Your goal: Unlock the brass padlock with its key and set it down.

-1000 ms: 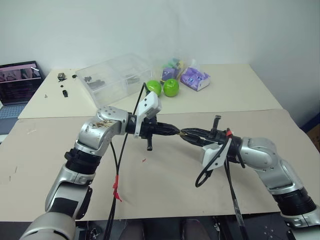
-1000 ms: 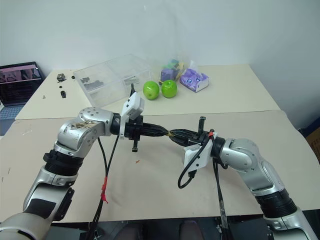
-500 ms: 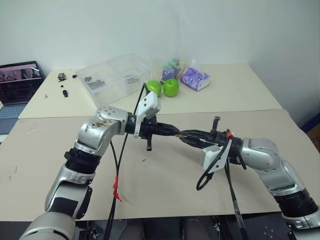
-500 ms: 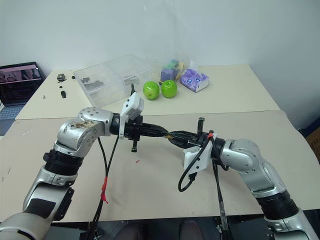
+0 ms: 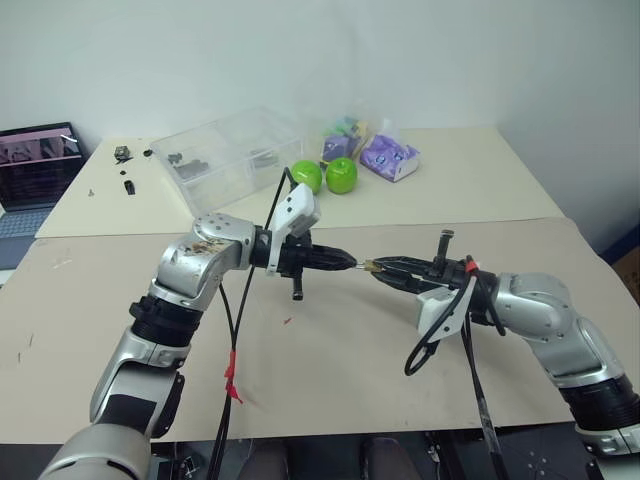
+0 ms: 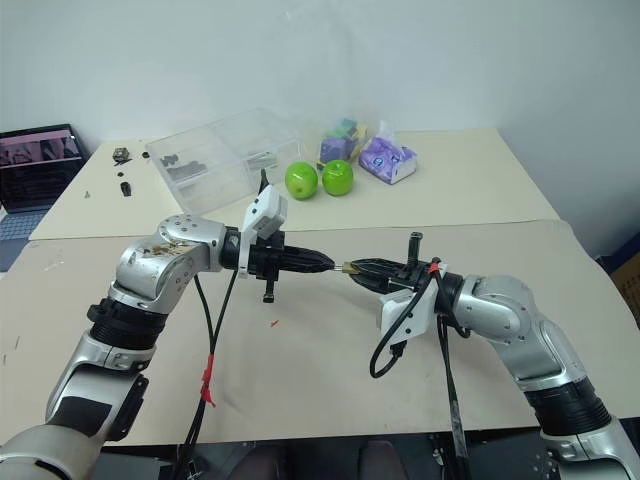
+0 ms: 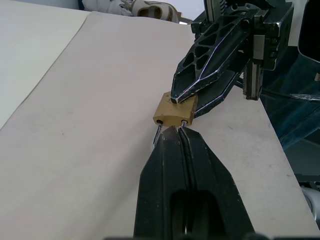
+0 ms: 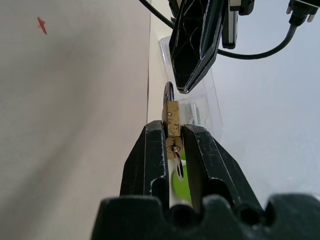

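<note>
Two grippers meet above the tan surface (image 5: 330, 370). On the left, the left gripper (image 7: 172, 131) is pinched fully shut at the shackle end of the brass padlock (image 7: 174, 112). On the right, the right gripper (image 8: 172, 134) clamps the padlock's body, a keyring dangling beneath. The small lock looks rigid, smooth and likely slippery; its flat faces seem the surest hold.

Two head cameras, side by side, look forward and down from above over a tan table (image 5: 330, 370), both arms entering from the frame's lower corners. Each wrist camera looks closely along its own black fingers. All four views share the brass padlock (image 7: 174, 111) held mid-frame between the two grippers.
</note>
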Controlling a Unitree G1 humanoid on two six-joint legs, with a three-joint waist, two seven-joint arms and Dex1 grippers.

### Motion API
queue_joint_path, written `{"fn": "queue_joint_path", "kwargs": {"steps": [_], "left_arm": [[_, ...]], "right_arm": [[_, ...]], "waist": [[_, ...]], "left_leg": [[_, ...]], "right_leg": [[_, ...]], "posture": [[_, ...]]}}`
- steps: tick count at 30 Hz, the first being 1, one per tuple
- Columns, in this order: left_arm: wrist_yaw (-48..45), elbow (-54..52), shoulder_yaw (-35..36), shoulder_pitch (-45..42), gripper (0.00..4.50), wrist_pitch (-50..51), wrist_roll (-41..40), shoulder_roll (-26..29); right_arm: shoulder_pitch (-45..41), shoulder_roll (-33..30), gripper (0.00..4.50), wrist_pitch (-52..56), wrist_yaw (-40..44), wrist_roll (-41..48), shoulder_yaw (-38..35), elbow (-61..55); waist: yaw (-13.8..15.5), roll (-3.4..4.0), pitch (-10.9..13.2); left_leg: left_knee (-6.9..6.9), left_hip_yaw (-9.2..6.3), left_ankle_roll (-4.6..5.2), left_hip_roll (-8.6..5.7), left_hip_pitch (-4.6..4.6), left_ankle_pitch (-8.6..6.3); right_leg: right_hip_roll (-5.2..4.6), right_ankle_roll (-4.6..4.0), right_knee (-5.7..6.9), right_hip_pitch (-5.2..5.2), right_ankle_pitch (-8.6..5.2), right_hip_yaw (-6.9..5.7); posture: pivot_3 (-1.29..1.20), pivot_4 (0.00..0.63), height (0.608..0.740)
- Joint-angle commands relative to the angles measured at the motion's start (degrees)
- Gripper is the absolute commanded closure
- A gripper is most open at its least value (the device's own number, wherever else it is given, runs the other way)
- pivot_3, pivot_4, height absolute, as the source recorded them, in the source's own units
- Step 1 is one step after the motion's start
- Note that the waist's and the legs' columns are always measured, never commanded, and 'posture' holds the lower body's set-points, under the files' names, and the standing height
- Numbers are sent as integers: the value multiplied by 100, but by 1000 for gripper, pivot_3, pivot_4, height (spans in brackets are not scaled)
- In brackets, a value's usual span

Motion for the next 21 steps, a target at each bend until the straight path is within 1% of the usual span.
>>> {"fn": "queue_joint_path", "kwargs": {"steps": [1,12,21], "left_arm": [[12,-106,45,-82,4453,-60,-46,40],[0,-125,32,-61,4453,-67,-54,32],[1,-100,19,-65,4453,-89,-51,2]], "right_arm": [[-36,-32,4373,-131,-144,135,-227,-88],[49,35,4373,135,-97,320,-236,-543],[59,-8,4373,230,-86,361,-297,-618]], "waist": [[1,0,0],[7,0,0],[9,0,0]], "left_leg": [[0,0,0,0,0,0],[0,0,0,0,0,0],[1,0,0,0,0,0]], "right_leg": [[0,0,0,0,0,0],[0,0,0,0,0,0],[0,0,0,0,0,0]], "posture": [[0,150,740],[0,150,740],[0,150,740]]}}
